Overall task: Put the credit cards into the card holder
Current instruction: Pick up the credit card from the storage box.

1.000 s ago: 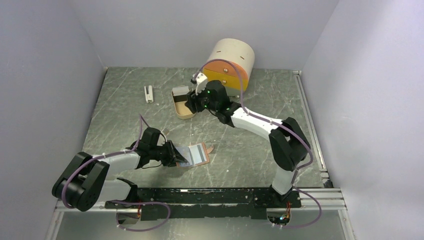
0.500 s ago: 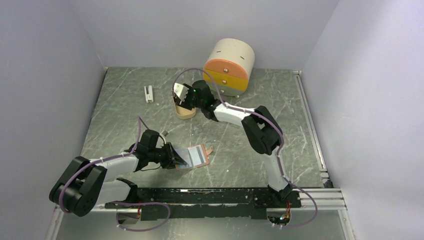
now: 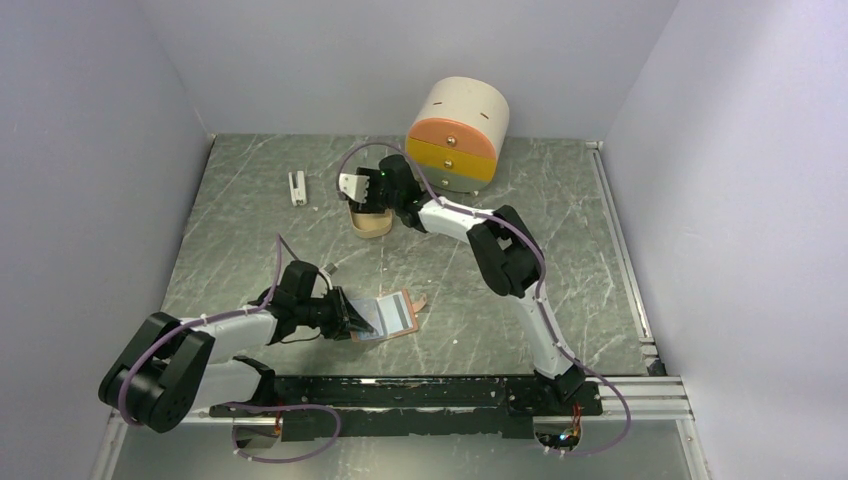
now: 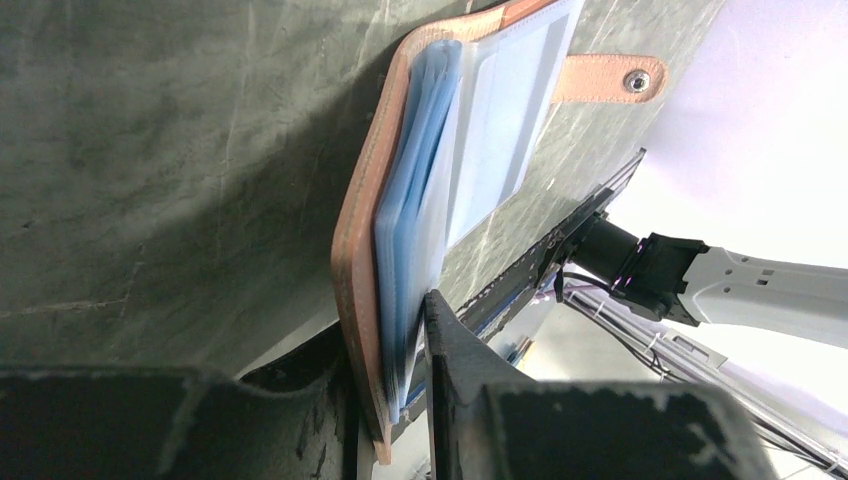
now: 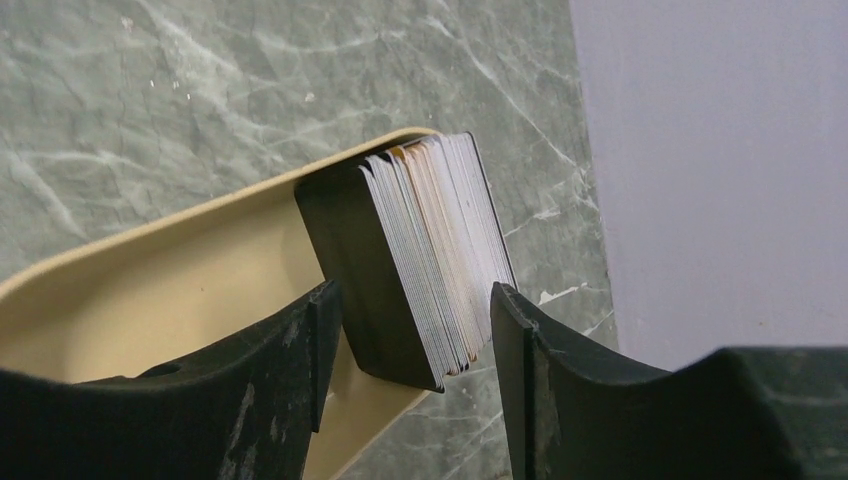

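Note:
The salmon-pink card holder [image 3: 392, 317] lies open on the table near the front, its clear pockets up. My left gripper [image 3: 347, 317] is shut on its left edge; in the left wrist view the fingers [image 4: 447, 345] pinch the leather cover and clear sleeves of the card holder [image 4: 410, 190]. The credit cards [image 5: 425, 255] stand as a stack on edge, dark card outermost, in the beige oval tray [image 5: 150, 300]. My right gripper [image 5: 410, 335] is open and straddles the stack with a gap on each side. From above, it [image 3: 362, 203] hovers over the tray [image 3: 373, 228].
A round beige box with orange and yellow drawers [image 3: 460, 125] stands at the back, just right of the right gripper. A small white upright block [image 3: 297, 187] stands at the back left. Grey walls close in the left, back and right sides.
The right arm has lowered and turned its gripper and now has its open jaws around the card stack in the tray. The left gripper still holds the card holder, barely moved.

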Robot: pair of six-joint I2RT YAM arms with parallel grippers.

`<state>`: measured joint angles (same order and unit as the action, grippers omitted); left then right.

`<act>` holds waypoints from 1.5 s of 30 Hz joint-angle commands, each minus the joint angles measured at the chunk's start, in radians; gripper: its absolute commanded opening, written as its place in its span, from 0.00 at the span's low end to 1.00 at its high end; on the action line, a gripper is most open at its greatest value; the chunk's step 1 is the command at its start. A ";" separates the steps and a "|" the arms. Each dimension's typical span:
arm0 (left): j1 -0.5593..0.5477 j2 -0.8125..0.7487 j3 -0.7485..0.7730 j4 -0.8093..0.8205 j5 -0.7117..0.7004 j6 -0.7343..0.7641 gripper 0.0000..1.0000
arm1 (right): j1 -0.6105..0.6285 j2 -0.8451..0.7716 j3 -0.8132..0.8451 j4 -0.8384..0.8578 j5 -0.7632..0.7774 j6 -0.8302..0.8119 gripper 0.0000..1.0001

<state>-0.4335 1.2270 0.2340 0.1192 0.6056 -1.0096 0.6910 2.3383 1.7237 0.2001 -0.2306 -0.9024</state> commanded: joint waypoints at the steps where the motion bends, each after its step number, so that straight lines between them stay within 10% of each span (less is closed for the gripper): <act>1: 0.006 0.016 -0.007 0.032 0.037 0.012 0.25 | -0.014 0.030 0.048 -0.045 -0.046 -0.123 0.60; 45: 0.006 0.108 -0.010 0.108 0.057 0.006 0.25 | -0.027 0.018 0.044 0.050 0.021 -0.172 0.36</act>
<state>-0.4335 1.3285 0.2337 0.2127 0.6590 -1.0100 0.6796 2.4168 1.7882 0.2050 -0.2161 -1.0634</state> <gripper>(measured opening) 0.255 0.375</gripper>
